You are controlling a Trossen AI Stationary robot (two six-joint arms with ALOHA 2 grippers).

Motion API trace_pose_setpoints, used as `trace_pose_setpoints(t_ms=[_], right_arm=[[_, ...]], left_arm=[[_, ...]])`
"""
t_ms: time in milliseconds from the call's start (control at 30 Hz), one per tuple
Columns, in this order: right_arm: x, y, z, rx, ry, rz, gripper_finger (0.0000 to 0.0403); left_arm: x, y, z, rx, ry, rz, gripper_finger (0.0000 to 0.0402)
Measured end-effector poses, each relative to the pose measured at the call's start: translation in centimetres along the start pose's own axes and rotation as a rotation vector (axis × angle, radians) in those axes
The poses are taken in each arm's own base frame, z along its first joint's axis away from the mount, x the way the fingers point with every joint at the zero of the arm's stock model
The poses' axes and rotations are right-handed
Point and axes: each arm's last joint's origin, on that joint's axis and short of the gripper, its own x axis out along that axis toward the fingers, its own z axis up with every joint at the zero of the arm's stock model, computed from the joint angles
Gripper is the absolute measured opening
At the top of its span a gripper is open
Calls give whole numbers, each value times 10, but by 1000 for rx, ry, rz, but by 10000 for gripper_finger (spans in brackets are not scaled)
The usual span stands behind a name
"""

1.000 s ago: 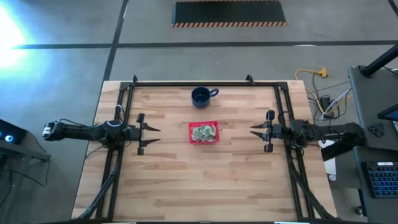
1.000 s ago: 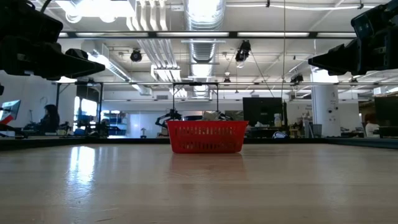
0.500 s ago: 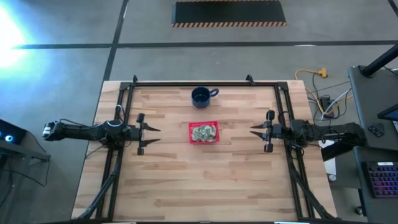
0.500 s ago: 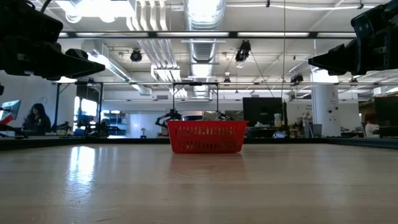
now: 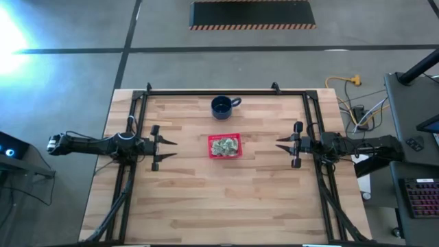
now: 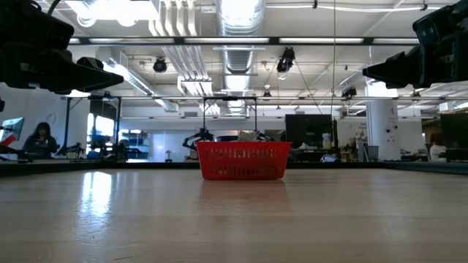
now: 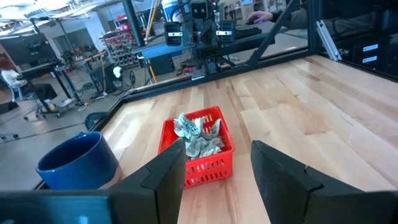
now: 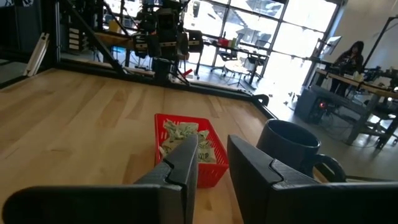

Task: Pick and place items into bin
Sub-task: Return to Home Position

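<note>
The red bin [image 5: 210, 152] sits in the middle of the desk [image 5: 226, 199], and the pale green items [image 5: 224, 146] are piled inside it. The left gripper [image 5: 173, 149] and the right gripper [image 5: 278, 147] hover on either side of the bin, well apart from it. Both have their fingers spread and hold nothing. A blue mug [image 5: 221, 106] stands near the bin.

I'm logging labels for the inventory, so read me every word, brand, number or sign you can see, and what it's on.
No text can be read anywhere.
packets in the red bin: any print too small to read.
blue mug: no label shows.
floor mat: striped warning edge, no words.
left pincer and right pincer, at the table's sides: no markings show.
</note>
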Motion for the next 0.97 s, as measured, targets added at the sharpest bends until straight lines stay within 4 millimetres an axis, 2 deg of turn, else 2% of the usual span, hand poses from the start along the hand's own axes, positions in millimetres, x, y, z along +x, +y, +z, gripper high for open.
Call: trace_pose_setpoints(t_ms=[233, 667, 967], right_arm=[[0, 0, 0, 0, 0, 0, 70], [0, 0, 0, 0, 0, 0, 82], [0, 0, 0, 0, 0, 0, 71]], left_arm=[[0, 0, 0, 0, 0, 0, 167], [0, 0, 0, 0, 1, -1, 167], [0, 0, 0, 0, 1, 0, 167]])
